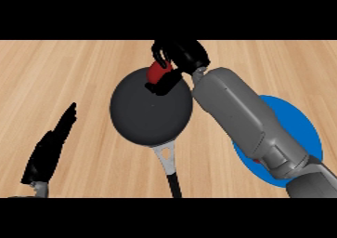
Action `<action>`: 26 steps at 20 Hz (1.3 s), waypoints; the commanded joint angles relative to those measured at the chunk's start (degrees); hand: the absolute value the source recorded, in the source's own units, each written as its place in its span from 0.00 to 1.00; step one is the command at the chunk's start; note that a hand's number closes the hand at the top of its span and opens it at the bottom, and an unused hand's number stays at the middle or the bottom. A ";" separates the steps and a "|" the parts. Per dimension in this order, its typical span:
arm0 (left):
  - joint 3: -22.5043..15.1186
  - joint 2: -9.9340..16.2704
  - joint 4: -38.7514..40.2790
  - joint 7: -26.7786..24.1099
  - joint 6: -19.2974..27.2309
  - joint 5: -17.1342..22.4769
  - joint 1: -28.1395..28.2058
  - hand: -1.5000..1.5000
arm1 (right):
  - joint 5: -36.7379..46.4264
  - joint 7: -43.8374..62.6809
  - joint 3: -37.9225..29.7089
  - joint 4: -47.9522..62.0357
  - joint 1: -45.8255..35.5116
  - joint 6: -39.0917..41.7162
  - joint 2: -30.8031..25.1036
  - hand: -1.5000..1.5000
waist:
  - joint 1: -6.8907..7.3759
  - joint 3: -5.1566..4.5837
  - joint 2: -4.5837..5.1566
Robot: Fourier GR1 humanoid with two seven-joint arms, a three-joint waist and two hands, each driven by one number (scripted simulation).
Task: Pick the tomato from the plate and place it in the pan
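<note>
A dark round pan lies in the middle of the wooden counter, its handle pointing toward me. My right hand hangs over the pan's far rim, fingers curled round the red tomato, which shows only partly between them. The blue plate sits at the right, mostly hidden under my right forearm. At the lower left my left hand rests open, fingers straight and pointing up, apart from the pan.
The wooden counter stretches to the left and behind the pan. The pan's handle reaches toward the view's lower edge between my two arms.
</note>
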 commanded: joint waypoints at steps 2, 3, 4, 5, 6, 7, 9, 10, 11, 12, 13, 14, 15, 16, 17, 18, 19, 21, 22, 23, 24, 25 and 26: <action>0.85 0.46 1.41 -2.91 -1.48 0.37 0.58 0.50 | -1.35 -2.30 0.35 11.48 -4.66 -0.85 5.73 1.00 | 0.70 -0.02 0.24; -2.08 -1.53 -2.25 -0.42 0.30 -1.48 1.97 0.50 | -2.40 0.44 1.52 12.35 -6.45 0.28 5.78 1.00 | 1.93 -0.01 0.34; -0.47 -0.73 -0.57 2.04 -0.59 -0.50 -3.42 0.50 | -2.99 0.23 5.86 11.42 -2.90 -2.90 5.82 1.00 | 2.37 -0.02 0.61; -1.89 -1.13 -0.92 0.49 -0.97 -1.03 -0.84 0.50 | -2.87 0.04 7.10 12.81 -3.08 -3.20 5.85 1.00 | 2.86 -0.03 0.63; -2.98 -1.86 -1.49 -0.43 0.43 -2.77 -0.08 0.50 | -2.63 0.45 8.75 13.17 -3.17 -4.23 5.88 1.00 | 3.68 -0.04 0.76; -3.29 -2.08 -0.47 -0.58 -1.10 -1.50 0.03 0.50 | -2.52 -0.24 9.67 14.34 -3.48 -3.49 5.90 1.00 | 3.61 -0.06 0.85; -2.09 -1.04 -0.73 0.22 -1.27 -1.44 -2.07 0.50 | -1.95 0.28 12.01 16.15 -4.12 -1.35 5.92 1.00 | 5.12 -0.08 1.30; -2.45 -1.50 -0.52 1.78 -1.40 -1.47 -3.41 0.50 | -1.30 -1.67 13.64 16.29 -4.24 0.61 5.93 1.00 | 3.96 -0.05 1.07; -3.25 -1.52 -0.98 -0.02 -2.06 -1.26 -1.17 0.50 | -4.60 -0.76 12.63 16.41 -2.99 4.01 5.94 1.00 | 5.86 -0.08 1.45; -3.00 -1.51 1.01 -1.68 -1.88 -1.73 -2.04 0.50 | -9.35 0.67 9.74 15.47 0.03 4.82 5.95 1.00 | 5.80 -0.09 1.70; -3.82 -2.38 -0.02 0.25 -1.12 -2.33 -3.09 0.50 | -13.51 3.12 6.31 15.33 0.90 5.87 5.95 1.00 | 6.22 0.00 1.86; -4.07 -2.40 0.04 -0.13 -1.34 -2.46 -3.18 0.50 | -14.44 3.78 6.71 16.27 0.60 7.58 5.96 0.00 | 6.04 -0.02 1.71; -3.44 -2.65 2.32 -0.91 -1.48 -2.05 -4.52 0.50 | -15.73 3.69 7.70 15.69 2.88 7.29 5.96 0.00 | 6.41 -0.06 2.09; -3.16 -2.18 1.46 -0.46 -2.18 -1.53 -5.06 0.50 | -18.00 4.88 6.51 15.87 1.40 9.44 5.96 0.00 | 6.34 -0.03 1.79; -3.69 -2.60 0.82 -0.28 -1.58 -2.09 -4.26 0.50 | -19.95 4.94 5.56 15.78 1.34 9.03 5.96 0.00 | 6.80 0.01 1.73; -2.99 -1.40 1.74 -0.92 -2.77 -1.79 -5.62 0.50 | -22.39 4.83 5.81 13.49 3.11 7.94 5.96 0.00 | 7.33 0.01 1.81; -2.92 -1.22 0.18 -0.97 -2.57 -1.67 -3.85 0.50 | -23.77 3.31 4.27 14.02 2.35 6.69 5.96 0.00 | 7.21 0.06 1.58; -3.08 -2.48 1.67 0.04 -1.83 -1.90 -5.66 0.50 | -25.83 0.14 3.28 13.50 2.25 3.57 5.97 0.00 | 7.03 0.08 1.94; -3.12 -1.77 1.07 1.24 -2.58 -1.78 -5.28 0.50 | -26.81 -1.74 3.56 12.55 3.58 1.40 5.97 0.00 | 6.62 0.12 1.60; -4.43 -3.03 2.09 0.29 -1.66 -3.12 -6.27 0.50 | -27.99 -2.40 2.90 11.66 2.62 -0.83 5.97 0.00 | 6.67 0.10 1.77; -2.39 -1.31 1.76 -0.47 -2.80 -1.44 -4.50 0.50 | -29.04 -3.88 2.40 11.40 3.34 -2.76 5.97 0.00 | 6.29 0.08 1.37; -2.17 -1.43 1.71 0.24 -2.72 -1.25 -4.60 0.50 | -30.37 -4.62 1.57 11.45 3.32 -4.18 5.97 0.00 | 5.67 0.09 1.23; -1.81 -1.94 2.69 -0.19 -2.27 -1.17 -5.51 0.50 | -31.77 -3.96 -1.13 12.79 0.01 -4.62 5.97 0.00 | 5.90 0.06 1.63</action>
